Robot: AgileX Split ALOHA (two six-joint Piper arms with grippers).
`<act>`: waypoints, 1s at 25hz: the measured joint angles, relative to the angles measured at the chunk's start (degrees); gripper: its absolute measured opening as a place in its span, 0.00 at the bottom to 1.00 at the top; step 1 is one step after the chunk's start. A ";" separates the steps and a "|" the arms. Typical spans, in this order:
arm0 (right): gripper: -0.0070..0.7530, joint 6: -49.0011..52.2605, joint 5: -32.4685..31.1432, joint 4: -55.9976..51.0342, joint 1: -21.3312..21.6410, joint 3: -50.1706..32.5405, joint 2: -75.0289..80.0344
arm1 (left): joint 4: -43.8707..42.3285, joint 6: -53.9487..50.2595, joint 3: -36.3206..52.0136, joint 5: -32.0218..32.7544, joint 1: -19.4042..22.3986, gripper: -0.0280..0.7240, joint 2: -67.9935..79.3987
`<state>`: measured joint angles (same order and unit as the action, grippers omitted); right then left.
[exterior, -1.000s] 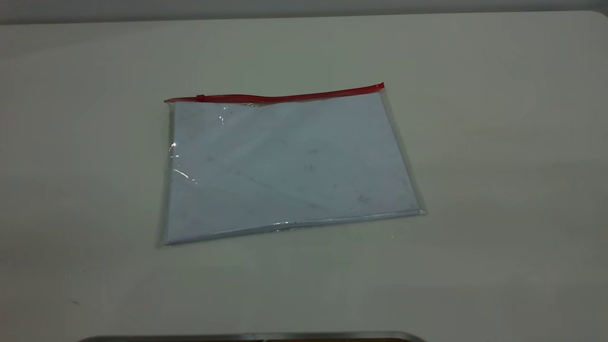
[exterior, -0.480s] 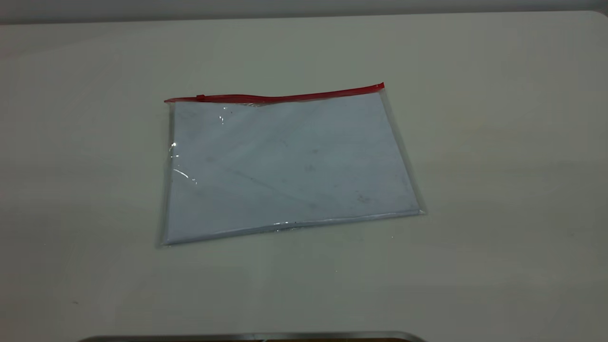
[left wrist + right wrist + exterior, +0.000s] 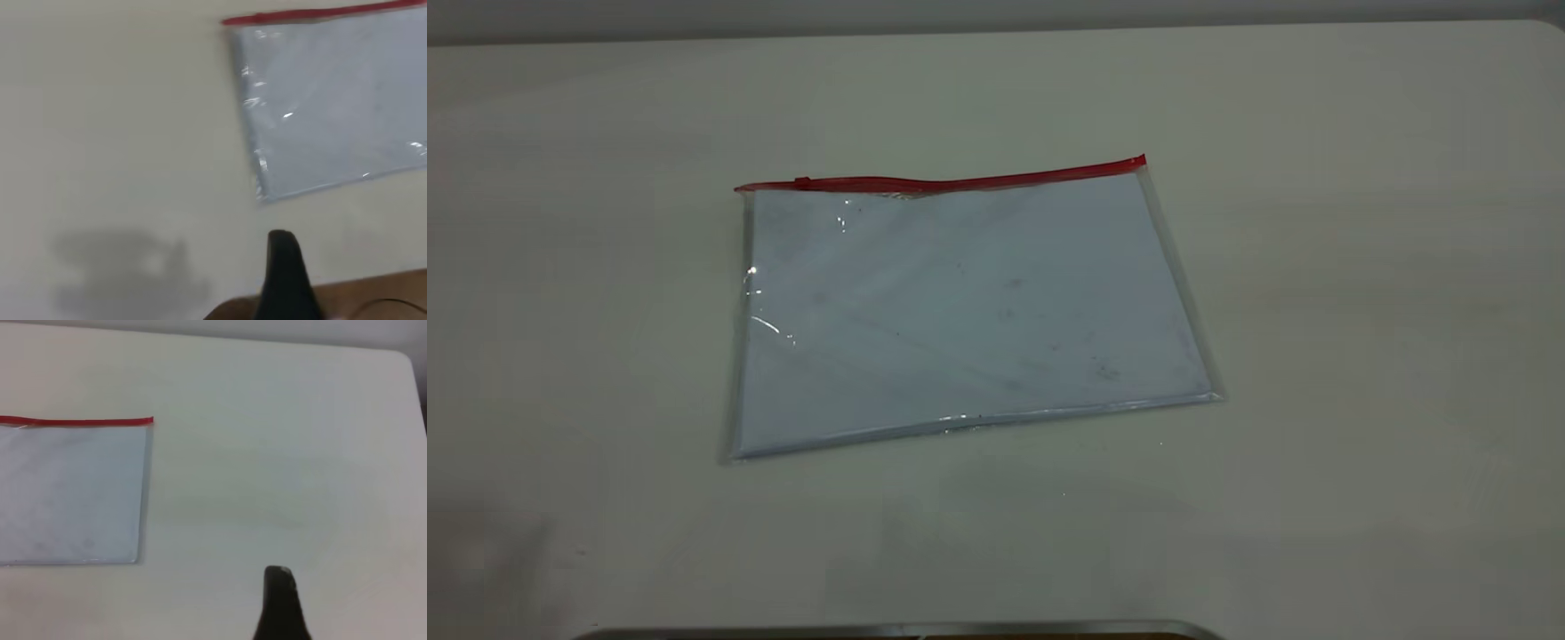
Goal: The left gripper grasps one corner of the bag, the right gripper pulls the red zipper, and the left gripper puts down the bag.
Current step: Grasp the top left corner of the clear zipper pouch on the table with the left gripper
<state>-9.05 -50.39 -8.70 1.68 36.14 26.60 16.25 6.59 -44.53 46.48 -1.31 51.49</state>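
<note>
The bag (image 3: 960, 311) lies flat on the white table, a clear pouch with a white sheet inside. The red zipper (image 3: 978, 180) runs along its far edge, with the slider tab (image 3: 802, 183) near the left end. The left corner (image 3: 740, 188) and right corner (image 3: 1143, 162) rest on the table. Neither gripper shows in the exterior view. My left gripper (image 3: 283, 267) is off the bag (image 3: 333, 100), short of its near left corner. My right gripper (image 3: 280, 600) is over bare table, to the right of the bag (image 3: 67, 493) and the zipper's end (image 3: 151, 421).
A metal rim (image 3: 898, 629) shows at the front edge of the exterior view. A brown surface (image 3: 373, 300) lies beyond the table's edge by the left gripper. The table's rounded far corner (image 3: 407, 360) is to the right.
The bag has not moved. A faint shadow has come onto the table at the front left of the exterior view.
</note>
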 joint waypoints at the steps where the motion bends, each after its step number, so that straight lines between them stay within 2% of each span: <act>1: 0.77 0.00 0.77 0.00 0.00 0.84 2.93 | 1.92 1.15 -0.51 -2.15 0.00 0.81 3.82; 5: 0.77 -0.19 3.57 -0.40 0.00 3.78 14.52 | 7.75 5.91 -3.29 -9.07 0.00 0.81 17.47; 9: 0.77 -1.14 8.66 -3.86 0.00 7.70 23.36 | 9.81 9.26 -10.18 -11.54 0.00 0.81 30.89; 14: 0.77 -7.25 13.45 -5.96 0.00 10.65 31.45 | 10.20 10.97 -20.66 -11.31 0.27 0.81 45.39; 19: 0.77 -11.11 16.94 -7.76 0.00 11.86 38.55 | 11.57 13.37 -31.10 -6.47 3.29 0.81 58.08; 25: 0.77 -12.58 20.25 -8.38 0.00 12.05 45.36 | 19.64 27.74 -35.13 -2.34 5.97 0.81 69.28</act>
<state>-21.63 -30.14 -17.08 1.68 48.19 71.97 35.89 34.33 -79.66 44.14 4.66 120.77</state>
